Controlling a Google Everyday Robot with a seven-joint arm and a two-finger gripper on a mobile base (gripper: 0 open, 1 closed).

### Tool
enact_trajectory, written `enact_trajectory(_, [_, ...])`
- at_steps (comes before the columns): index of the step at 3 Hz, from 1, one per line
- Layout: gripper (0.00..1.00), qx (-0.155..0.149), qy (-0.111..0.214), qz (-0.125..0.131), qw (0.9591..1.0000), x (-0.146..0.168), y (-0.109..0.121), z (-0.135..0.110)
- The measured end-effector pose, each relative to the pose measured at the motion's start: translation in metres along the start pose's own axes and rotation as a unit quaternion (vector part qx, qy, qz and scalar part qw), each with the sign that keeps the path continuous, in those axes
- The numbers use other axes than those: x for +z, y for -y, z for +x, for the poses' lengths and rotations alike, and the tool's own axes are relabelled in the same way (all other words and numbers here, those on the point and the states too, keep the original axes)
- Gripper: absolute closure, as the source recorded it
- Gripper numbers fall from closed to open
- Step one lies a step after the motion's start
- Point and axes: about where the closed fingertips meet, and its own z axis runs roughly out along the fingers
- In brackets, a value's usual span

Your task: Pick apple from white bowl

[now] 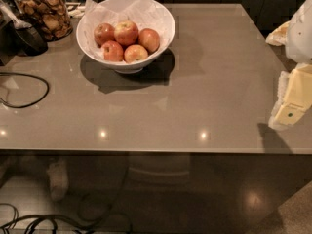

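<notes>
The white bowl (163,30), lined with crinkled white paper, stands at the back left of the grey table. It holds several apples. The apple (126,32), the largest, with red blush over pale yellow skin, lies at the back middle of the bunch. Smaller red apples lie to its left (104,33), front left (112,50) and right (149,39). A yellowish one (135,53) lies in front. My gripper (288,112), white and pale yellow, hangs at the right edge of the view, over the table's right side, far from the bowl and holding nothing I can see.
A glass jar of brown snacks (44,11) stands left of the bowl, with a dark object (27,39) in front of it. A black cable (29,95) loops on the table's left side. The table's front edge (146,151) runs across; cables lie on the floor (48,222).
</notes>
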Motion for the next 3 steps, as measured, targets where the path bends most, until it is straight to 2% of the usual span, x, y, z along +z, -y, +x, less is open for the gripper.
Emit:
enact_trajectory(1, [0.00,0.000,0.000,0.000,1.0000,0.000,0.000,0.000])
enact_trajectory(2, [0.00,-0.012,-0.022,0.015,0.9996,-0.012,0.056,-0.044])
enact_trajectory(3, [0.00,-0.020,-0.012,0.028,0.9993,-0.017,0.063,-0.057])
